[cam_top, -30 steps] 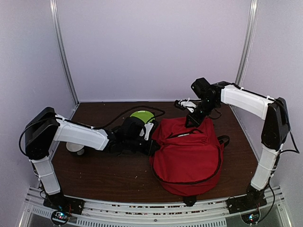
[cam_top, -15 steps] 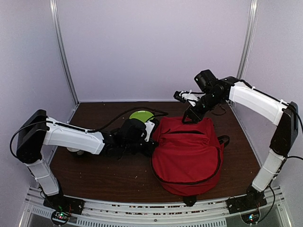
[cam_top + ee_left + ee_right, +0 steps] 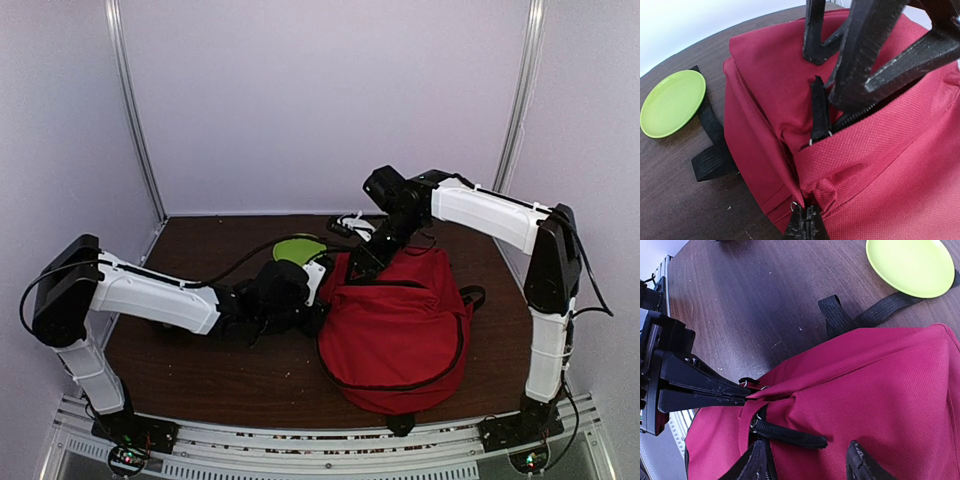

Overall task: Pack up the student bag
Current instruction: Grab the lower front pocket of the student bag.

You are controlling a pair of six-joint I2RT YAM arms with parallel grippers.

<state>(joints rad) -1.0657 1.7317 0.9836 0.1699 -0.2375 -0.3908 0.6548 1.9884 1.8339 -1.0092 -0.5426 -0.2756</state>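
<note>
Two robot arms at a red bag lying right of centre on a table.
The left gripper pinches the bag's side corner. The right gripper hangs over its top, jaws apart, holding nothing. A green plate lies outside, so packing looks barely begun.

I find nothing I can read: no lettering, label, brand mark or number shows on the student bag or anywhere else in my three views.
</note>
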